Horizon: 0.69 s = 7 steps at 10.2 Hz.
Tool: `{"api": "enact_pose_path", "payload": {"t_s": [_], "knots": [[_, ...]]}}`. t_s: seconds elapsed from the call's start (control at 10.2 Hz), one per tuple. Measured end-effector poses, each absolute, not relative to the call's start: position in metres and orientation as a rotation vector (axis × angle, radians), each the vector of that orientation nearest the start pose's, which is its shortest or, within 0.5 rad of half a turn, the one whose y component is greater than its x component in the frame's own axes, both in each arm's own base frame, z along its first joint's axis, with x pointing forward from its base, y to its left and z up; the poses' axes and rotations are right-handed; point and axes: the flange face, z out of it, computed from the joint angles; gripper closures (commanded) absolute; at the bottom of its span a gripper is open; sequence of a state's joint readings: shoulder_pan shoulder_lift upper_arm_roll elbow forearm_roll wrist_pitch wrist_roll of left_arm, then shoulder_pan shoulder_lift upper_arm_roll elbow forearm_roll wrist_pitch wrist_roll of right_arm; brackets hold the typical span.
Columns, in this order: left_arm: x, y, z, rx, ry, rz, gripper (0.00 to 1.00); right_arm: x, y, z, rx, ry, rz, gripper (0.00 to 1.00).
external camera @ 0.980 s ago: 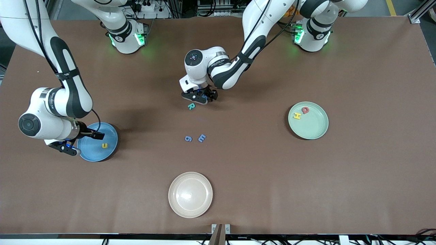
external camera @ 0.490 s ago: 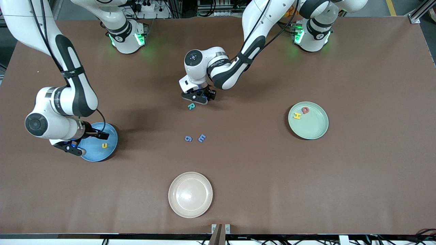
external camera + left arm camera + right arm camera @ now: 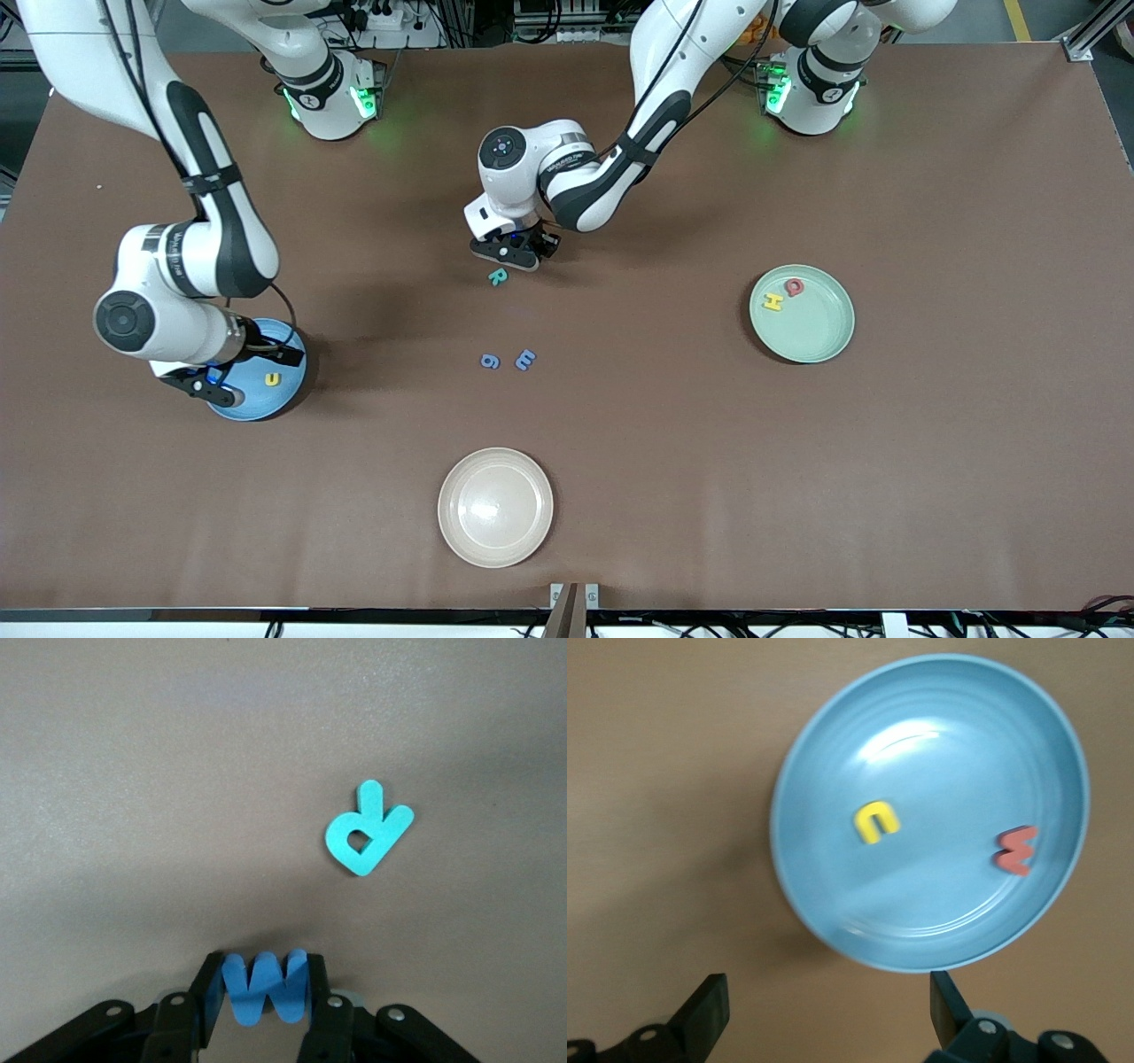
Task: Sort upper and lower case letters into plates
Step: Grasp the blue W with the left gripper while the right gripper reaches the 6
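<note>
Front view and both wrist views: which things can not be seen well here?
- Front view: the red w is hidden; the right arm covers part of the sky blue plate.
- Front view: the blue letter is hidden by the left gripper.
- Left wrist view: its lower part sits between the fingers.

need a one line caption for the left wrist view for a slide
Left hand shut on the blue M/W letter just above the brown table, teal R lying flat nearby.
</note>
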<state>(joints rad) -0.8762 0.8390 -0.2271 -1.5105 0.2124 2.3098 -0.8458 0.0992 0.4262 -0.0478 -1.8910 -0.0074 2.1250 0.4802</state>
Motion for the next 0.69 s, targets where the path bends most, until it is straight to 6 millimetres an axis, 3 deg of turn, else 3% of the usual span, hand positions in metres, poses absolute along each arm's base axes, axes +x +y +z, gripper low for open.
{"api": "enact_pose_path", "payload": {"t_s": [0.29,0.69], "knots": [[0.354,-0.614,0.173,-3.097,0.494,0.031,0.78,0.612,0.064,0.271,-3.071,0.826,0.267,0.0],[0.403,-0.581,0.186,-3.061,0.515,0.114,0.78,0.616,0.117,0.287,-3.009,1.033,0.192,0.0]]}}
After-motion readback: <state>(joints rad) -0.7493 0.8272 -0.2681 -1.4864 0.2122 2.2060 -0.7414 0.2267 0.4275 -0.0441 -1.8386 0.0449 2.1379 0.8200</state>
